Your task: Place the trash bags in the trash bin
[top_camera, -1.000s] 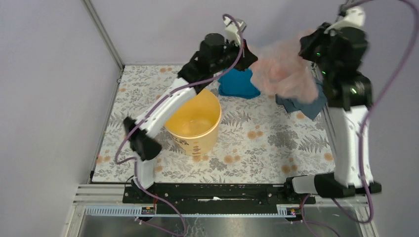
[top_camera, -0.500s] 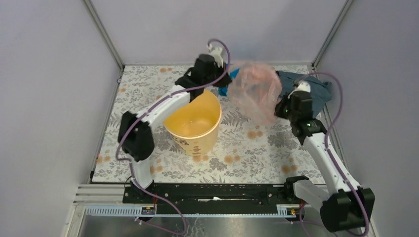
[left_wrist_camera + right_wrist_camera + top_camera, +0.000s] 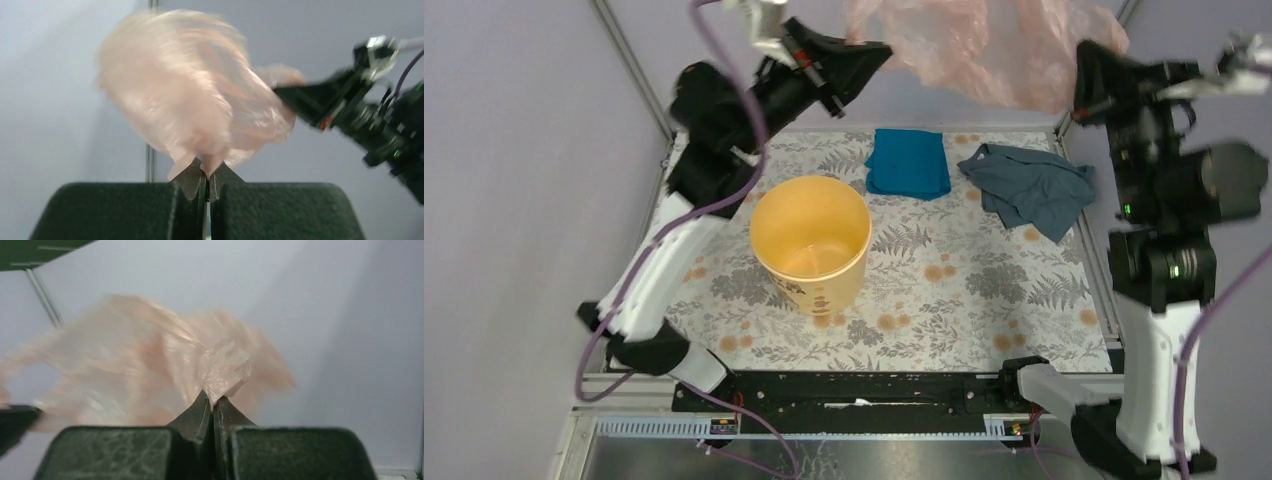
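1. Worktop (image 3: 984,290) – floral-patterned sheet filling the middle of the overhead frame; it carries the bin and two cloths.

2. Trash bag (image 3: 984,45) – thin, wrinkled pale-pink film, held in the air along the top edge of the overhead frame, between my two arms. It is well apart from the bin and touches nothing on the worktop. It is blurred in both wrist views, billowing above my fingertips (image 3: 190,105) (image 3: 150,375).

3. Trash bin (image 3: 810,240) – round yellow-orange bucket, upright, left of centre on the worktop, with dark print low on its near side. Its mouth is open.

4. Grey-blue cloth (image 3: 1029,190) – crumpled, upper right of the worktop.

5. Bright blue cloth (image 3: 908,163) – folded flat, just left of the grey-blue one and beyond the bin.

6. My left gripper (image 3: 876,52) – raised in the upper middle of the frame, clenched on a pinch of the bag's film (image 3: 205,172).

7. My right gripper (image 3: 1086,68) – raised at upper right, likewise clamped on a fold of the bag (image 3: 212,407).
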Action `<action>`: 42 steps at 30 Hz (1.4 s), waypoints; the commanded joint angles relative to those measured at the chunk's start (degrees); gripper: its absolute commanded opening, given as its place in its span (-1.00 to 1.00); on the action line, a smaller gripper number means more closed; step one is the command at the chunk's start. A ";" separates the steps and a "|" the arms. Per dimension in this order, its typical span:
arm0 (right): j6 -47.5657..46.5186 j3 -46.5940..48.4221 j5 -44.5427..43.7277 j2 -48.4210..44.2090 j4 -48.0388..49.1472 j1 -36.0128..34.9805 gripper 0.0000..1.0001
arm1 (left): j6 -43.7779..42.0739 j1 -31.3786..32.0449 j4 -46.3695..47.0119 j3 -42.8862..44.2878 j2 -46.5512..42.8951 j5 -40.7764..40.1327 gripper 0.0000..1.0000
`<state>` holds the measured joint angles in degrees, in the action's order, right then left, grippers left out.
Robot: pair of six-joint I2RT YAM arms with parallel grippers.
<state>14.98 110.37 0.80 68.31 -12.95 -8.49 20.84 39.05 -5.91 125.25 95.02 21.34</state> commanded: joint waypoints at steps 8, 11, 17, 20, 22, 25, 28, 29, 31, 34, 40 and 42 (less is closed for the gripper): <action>7.89 -42.90 -9.29 -2.12 5.30 0.44 -1.00 | -1.33 -9.44 -15.16 -13.48 8.47 -12.81 -1.00; 6.67 -34.54 -6.85 0.63 3.67 0.51 -1.00 | -1.43 -10.61 -15.02 -8.71 9.13 -7.16 -1.00; 2.57 0.73 -2.01 8.13 -6.37 0.45 -1.00 | 2.44 -10.44 -11.17 10.88 6.61 8.74 -1.00; 2.61 7.05 2.95 5.82 -0.74 0.32 -1.00 | 5.09 -9.67 3.01 1.36 -2.78 9.43 -1.00; 3.57 0.22 4.11 1.95 7.18 0.36 -1.00 | 4.49 -9.26 11.28 -9.43 -9.87 2.84 -1.00; 4.23 -12.10 3.67 -1.62 16.04 0.34 -1.00 | 0.80 -9.42 5.73 -15.22 -11.71 -11.86 -1.00; 6.69 -23.82 0.26 0.61 13.70 0.38 -1.00 | -0.21 -12.60 -11.82 -12.76 -3.41 -20.40 -1.00; 7.34 -26.94 0.44 2.91 10.95 0.40 -1.00 | 0.80 -14.60 -17.77 -11.29 -0.50 -19.37 -1.00; 7.46 -31.17 2.34 5.40 7.79 0.37 -1.00 | 1.87 -17.98 -20.97 -14.00 0.61 -11.90 -1.00; 8.01 -34.87 4.66 3.88 11.03 0.24 -1.00 | -0.72 -18.65 -12.70 -24.95 -7.17 -6.77 -1.00; 8.72 -20.65 9.14 7.68 9.98 -2.85 -1.00 | -1.50 -18.66 -8.95 -23.41 -14.08 -1.55 -1.00; 8.26 -16.21 8.65 9.19 8.53 -5.36 -1.00 | 0.17 -18.66 -7.66 -21.58 -15.08 0.89 -1.00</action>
<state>23.29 79.37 6.55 80.77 -11.40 -9.65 20.49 20.29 -23.92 94.89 90.48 15.68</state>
